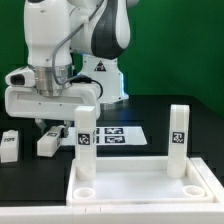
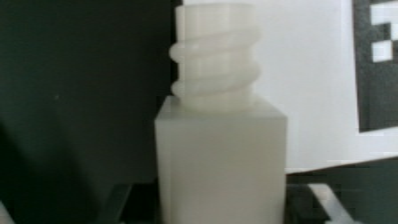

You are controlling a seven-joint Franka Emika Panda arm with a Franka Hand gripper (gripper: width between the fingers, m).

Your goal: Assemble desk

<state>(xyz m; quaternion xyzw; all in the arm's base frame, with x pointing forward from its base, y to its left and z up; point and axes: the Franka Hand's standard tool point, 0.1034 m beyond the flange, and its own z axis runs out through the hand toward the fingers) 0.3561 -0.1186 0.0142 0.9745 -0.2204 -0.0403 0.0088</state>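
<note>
pincer [image 1: 47, 124] looks clenched on a leg [image 2: 222, 150], its long axis level across the fingers, threaded end pointing toward the robot's base; desk top [image 1: 140, 186] lies off toward the exterior view's right.

WALL: plain green backdrop [image 1: 175, 45] spans the rear of the exterior view | DESK: black desk [image 1: 150, 108] top runs back to the backdrop | FIXTURE: marker board [image 1: 118, 136] lies flat on the desk, white with black tags | LIGHT: even, diffuse, shadows weak.
</note>
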